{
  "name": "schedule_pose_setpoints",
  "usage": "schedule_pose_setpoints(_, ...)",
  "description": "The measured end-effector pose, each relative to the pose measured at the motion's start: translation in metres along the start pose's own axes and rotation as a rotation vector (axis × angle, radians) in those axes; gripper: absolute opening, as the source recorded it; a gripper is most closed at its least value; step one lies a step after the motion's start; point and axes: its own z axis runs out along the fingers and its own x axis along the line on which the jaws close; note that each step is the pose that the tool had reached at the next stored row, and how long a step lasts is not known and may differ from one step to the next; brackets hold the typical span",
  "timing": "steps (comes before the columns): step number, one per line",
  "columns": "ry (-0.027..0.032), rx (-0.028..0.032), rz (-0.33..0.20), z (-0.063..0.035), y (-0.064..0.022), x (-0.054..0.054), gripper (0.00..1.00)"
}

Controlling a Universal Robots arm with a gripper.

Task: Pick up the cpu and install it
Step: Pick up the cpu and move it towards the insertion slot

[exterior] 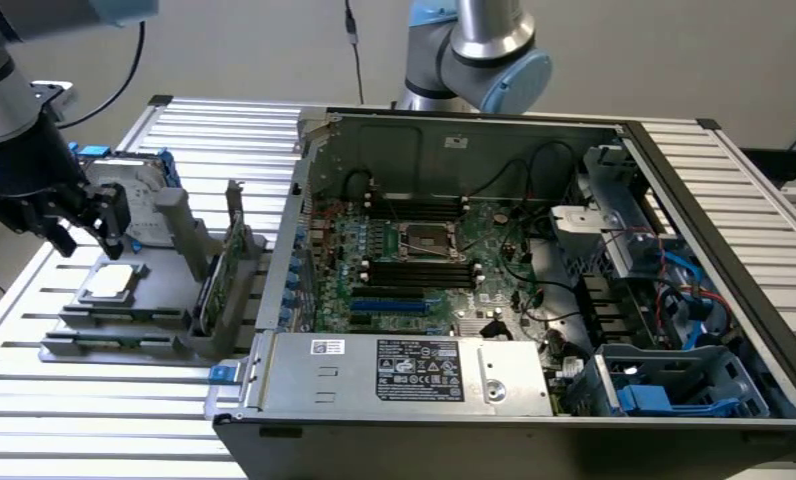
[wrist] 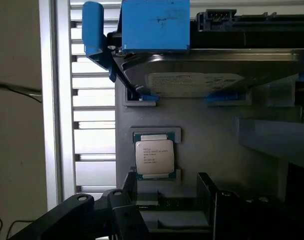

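Note:
The cpu (exterior: 114, 282) (wrist: 153, 157), a small square chip with a shiny silver top, lies flat in a recess of the grey holder (exterior: 145, 310) at the exterior view's left. My gripper (exterior: 89, 240) (wrist: 167, 192) hovers just above it, a little to the far side, open with nothing between its dark fingers (wrist: 128, 187). Inside the open computer case (exterior: 532, 270) the dark metal-framed socket (exterior: 424, 240) sits on the green motherboard.
A silver hard drive with blue rails (wrist: 211, 75) (exterior: 138, 195) stands in the holder behind the cpu. Upright grey posts (exterior: 178, 230) and a card (exterior: 225, 280) rise between the holder and the case wall. A second arm (exterior: 485, 50) stands behind the case.

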Motion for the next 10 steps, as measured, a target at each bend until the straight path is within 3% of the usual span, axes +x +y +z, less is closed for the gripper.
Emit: schedule_pose_setpoints(10, 0.0004, 0.0000, -0.009, 0.0180, -0.0007, 0.000, 0.60)
